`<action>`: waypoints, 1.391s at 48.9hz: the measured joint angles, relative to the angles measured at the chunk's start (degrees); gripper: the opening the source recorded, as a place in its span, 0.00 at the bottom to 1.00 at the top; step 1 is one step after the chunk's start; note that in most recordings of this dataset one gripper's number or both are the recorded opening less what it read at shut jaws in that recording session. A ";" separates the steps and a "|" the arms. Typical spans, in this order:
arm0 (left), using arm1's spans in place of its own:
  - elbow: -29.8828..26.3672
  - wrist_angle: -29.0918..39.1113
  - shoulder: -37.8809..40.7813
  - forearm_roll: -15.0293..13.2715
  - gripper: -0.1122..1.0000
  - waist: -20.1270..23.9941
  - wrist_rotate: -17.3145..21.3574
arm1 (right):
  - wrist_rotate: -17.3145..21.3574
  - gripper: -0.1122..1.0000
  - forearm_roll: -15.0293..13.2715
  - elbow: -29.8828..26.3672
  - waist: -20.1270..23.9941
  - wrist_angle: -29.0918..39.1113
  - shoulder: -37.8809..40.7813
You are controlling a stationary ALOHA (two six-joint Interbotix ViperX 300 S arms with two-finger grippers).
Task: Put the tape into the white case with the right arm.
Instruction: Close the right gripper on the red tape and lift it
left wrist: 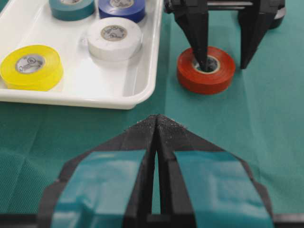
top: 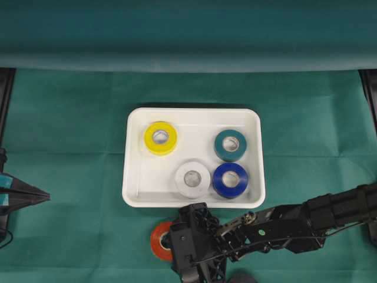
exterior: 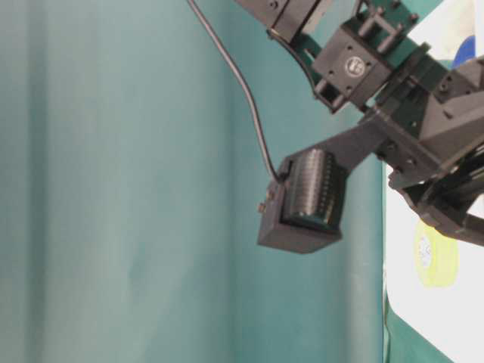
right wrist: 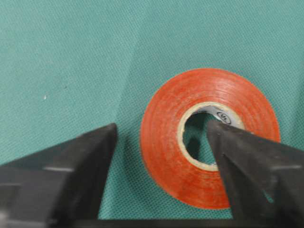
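Four rolls to steer around inside the white case (top: 135,197): yellow (top: 160,138) at far left, teal (top: 230,145) at far right, white (top: 192,179) and blue (top: 230,180) side by side along the near edge. Fifth roll, the red tape (left wrist: 205,70), lying flat on the green cloth (top: 70,147) just outside the near rim, left of the middle, apart from the rim.

Right gripper (left wrist: 223,62) down over the red tape, unclenched, astride one side of the ring: one finger inside the cardboard core, the other outside with a sliver of cloth showing between it and the red wall. Nothing grasped yet. Left gripper (top: 35,197) parked at the far left, fingers pressed together, holding nothing, well clear of the work.

Judged step: pinching the ring's wall.

- Keep the tips low, close to the cloth, so that the pads meet the full height of the wall and not only its top edge.
- Squeeze evenly; expect the roll to slide toward the inner finger before it seats.
- Lift straight up, high enough to clear the raised rim.
- Aim for the bare near-left corner of the case, beside the white roll, without nudging it.
- Lower flat before letting go, so the roll cannot tip onto its edge and wheel away.
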 measured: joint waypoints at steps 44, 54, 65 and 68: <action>0.00 0.00 0.00 0.00 0.10 0.00 0.09 | 0.70 0.12 -0.09 -1.41 2.64 5.36 -3.43; 0.00 0.00 0.09 0.00 0.10 -0.09 0.09 | 0.62 0.12 -0.09 -1.32 2.99 9.32 -6.50; 0.00 0.00 0.00 0.09 0.10 0.00 0.00 | 0.44 0.12 -0.09 -1.41 2.90 10.46 -7.03; 0.00 0.00 0.00 0.09 0.10 0.00 0.00 | 0.35 0.12 -0.18 -1.58 2.90 10.55 -7.03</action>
